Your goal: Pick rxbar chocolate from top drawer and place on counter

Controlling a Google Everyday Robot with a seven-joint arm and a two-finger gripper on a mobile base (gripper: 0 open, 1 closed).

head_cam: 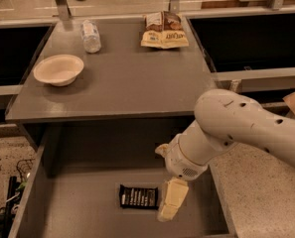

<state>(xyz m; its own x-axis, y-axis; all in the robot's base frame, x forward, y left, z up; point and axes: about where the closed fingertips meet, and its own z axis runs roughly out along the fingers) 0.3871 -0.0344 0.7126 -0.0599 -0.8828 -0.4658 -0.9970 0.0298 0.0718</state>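
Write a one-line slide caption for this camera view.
Gripper in the open top drawer beside the rxbar chocolate; bowl, bottle and snack bag on the counter.

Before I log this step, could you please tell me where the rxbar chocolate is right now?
The rxbar chocolate lies flat in the top drawer, low in the camera view's centre, below the counter, with the claw close beside its right end.
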